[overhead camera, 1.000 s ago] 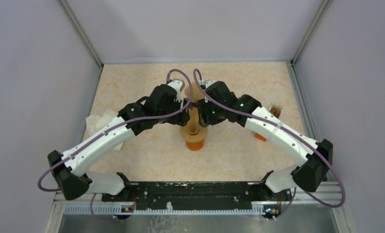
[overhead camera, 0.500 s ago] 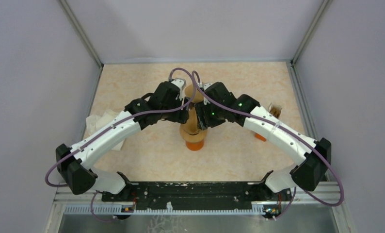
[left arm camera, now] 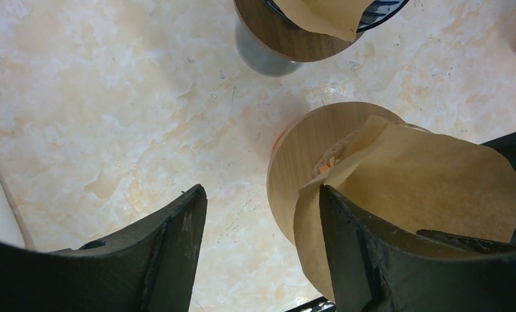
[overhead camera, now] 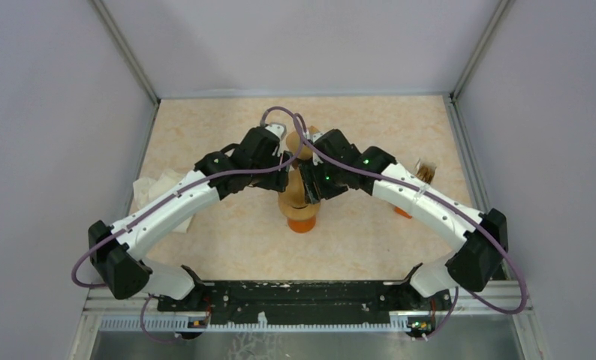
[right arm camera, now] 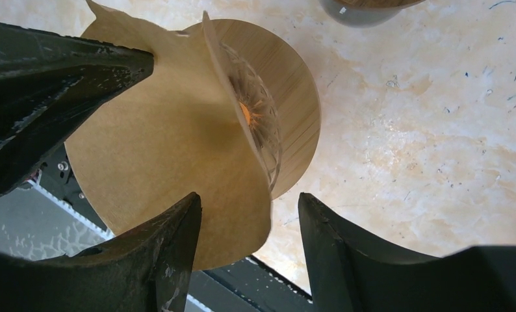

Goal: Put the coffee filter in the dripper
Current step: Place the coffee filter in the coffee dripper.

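A brown paper coffee filter (right arm camera: 158, 143) stands tilted in the glass dripper (right arm camera: 262, 123), which has a round wooden collar (left arm camera: 307, 153) and an orange base (overhead camera: 302, 222) at the table's middle. Both grippers meet over it. My left gripper (left arm camera: 262, 195) is open; its right finger (left arm camera: 353, 260) lies against the filter's (left arm camera: 431, 188) near edge, its left finger over bare table. My right gripper (right arm camera: 249, 201) is open too, with the filter's lower edge hanging between its fingers, unpinched. In the top view the arms hide part of the filter.
A second dripper (left arm camera: 288, 36) with a wooden collar and its own filter stands just behind on a grey base. A white cloth (overhead camera: 156, 191) lies at the left. A brown item (overhead camera: 426, 171) and an orange piece (overhead camera: 404, 212) sit at the right.
The left gripper has barely moved. The right gripper's jaws have spread wider and let the filter's edge loose. The left jaws have narrowed slightly.
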Available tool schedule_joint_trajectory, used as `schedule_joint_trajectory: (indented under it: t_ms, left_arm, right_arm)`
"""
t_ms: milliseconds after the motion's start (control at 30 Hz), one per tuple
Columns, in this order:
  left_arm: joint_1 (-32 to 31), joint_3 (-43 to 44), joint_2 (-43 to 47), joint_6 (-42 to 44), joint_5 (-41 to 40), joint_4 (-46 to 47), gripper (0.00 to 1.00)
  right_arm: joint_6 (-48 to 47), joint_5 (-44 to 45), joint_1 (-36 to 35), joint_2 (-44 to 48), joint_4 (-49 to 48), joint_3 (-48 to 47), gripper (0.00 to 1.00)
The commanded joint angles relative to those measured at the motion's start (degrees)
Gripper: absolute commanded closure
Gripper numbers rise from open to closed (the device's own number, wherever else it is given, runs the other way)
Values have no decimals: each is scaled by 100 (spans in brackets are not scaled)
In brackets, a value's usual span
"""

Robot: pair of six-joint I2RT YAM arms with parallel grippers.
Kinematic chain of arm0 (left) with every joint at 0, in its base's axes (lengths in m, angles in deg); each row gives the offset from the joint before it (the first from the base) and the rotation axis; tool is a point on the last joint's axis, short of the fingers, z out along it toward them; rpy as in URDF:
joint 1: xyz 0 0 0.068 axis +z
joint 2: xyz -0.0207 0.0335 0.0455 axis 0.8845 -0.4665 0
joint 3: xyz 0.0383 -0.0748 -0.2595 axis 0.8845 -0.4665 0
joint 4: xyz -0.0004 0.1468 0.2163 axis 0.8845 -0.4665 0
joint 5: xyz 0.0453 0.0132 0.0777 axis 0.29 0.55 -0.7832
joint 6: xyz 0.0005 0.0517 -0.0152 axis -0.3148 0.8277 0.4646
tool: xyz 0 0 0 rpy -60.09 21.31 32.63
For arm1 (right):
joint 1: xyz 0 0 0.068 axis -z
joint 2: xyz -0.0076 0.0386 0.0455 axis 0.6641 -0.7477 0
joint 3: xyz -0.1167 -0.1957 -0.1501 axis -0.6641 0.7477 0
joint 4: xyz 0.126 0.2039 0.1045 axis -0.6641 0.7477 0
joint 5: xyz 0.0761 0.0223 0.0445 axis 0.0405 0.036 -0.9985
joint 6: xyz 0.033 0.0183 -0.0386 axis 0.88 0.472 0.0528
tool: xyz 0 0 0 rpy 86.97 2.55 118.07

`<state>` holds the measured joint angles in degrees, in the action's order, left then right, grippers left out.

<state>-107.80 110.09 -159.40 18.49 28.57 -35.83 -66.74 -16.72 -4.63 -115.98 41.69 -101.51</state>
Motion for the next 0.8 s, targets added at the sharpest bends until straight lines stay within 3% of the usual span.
schedule_joint_trajectory:
  t_ms: [0, 767]
  left_arm:
    - [23, 63, -65, 0, -120, -126, 30]
    - [17, 74, -21, 29, 10, -87, 31]
  right_arm:
    - [-74, 20, 45, -74, -129, 49, 42]
    - [-95, 215, 43, 174, -289, -28, 41]
